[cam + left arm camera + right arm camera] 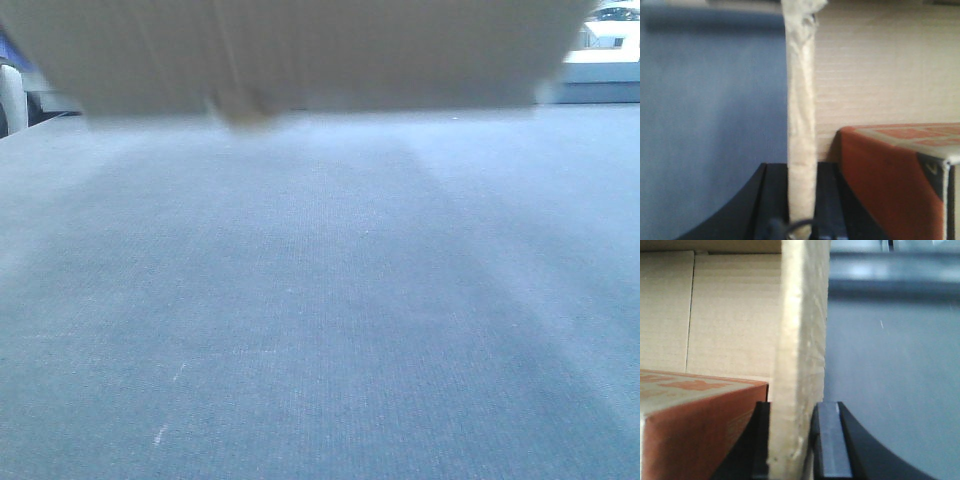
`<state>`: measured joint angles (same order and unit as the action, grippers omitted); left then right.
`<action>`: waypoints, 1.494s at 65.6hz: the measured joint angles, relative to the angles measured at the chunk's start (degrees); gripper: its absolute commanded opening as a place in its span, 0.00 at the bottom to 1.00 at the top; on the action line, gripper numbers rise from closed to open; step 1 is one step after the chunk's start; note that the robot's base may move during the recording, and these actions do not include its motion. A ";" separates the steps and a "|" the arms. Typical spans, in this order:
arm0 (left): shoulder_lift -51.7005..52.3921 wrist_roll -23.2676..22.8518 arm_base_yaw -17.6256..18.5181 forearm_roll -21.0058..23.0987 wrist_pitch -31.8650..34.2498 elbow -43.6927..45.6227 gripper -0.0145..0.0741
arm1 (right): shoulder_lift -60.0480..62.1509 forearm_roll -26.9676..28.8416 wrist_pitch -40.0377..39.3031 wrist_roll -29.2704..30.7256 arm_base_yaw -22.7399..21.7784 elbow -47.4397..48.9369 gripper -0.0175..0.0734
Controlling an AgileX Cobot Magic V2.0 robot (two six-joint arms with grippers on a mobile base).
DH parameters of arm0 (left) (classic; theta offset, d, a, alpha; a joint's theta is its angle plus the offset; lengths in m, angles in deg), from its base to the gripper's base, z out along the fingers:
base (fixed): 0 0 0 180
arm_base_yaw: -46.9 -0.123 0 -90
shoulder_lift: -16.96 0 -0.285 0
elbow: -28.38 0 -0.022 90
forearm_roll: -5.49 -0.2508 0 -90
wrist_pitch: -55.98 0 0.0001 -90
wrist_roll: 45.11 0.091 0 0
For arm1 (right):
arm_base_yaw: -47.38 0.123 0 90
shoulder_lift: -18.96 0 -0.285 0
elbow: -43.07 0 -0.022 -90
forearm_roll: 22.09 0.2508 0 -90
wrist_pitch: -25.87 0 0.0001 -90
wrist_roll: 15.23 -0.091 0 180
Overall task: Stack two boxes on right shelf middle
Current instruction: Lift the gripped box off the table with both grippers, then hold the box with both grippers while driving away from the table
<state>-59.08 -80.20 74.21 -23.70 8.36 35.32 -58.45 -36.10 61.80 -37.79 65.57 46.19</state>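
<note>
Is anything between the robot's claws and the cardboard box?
No: the left gripper and right gripper each clamp a wall of the box. An orange carton sits inside. The shelf is out of view, so that path cannot be judged.

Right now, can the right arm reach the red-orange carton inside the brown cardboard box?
Probably not: the right gripper is clamped on a wall of the brown cardboard box, beside the red-orange carton.

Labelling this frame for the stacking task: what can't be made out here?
Shelf: in no view.
Second cardboard box: in no view.
Cardboard box: front view, blurred, its top cut off by the frame edge.
Orange box inside it: both wrist views, cut off by the frame edges, print blurred.
Left gripper, right gripper: only the fingertips show, pinching the box walls; the rest lies below the frames.
</note>
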 measured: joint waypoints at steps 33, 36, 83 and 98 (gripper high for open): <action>1.27 0.00 0.00 -3.51 0.29 4.55 0.04 | 0.74 -0.95 -6.71 -0.45 0.13 0.00 0.01; 1.27 0.00 0.00 -3.23 0.18 4.55 0.04 | 0.74 -0.95 -6.71 -0.45 0.13 0.00 0.01; 1.27 0.00 0.00 -2.77 0.05 4.55 0.04 | 0.74 -1.09 -6.71 -0.45 0.13 0.00 0.01; 1.27 0.00 0.00 -2.77 0.05 4.55 0.04 | 0.74 -1.09 -6.71 -0.45 0.13 0.00 0.01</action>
<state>-57.81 -80.20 74.21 -26.47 8.41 39.87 -57.72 -37.18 55.09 -38.24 65.70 46.19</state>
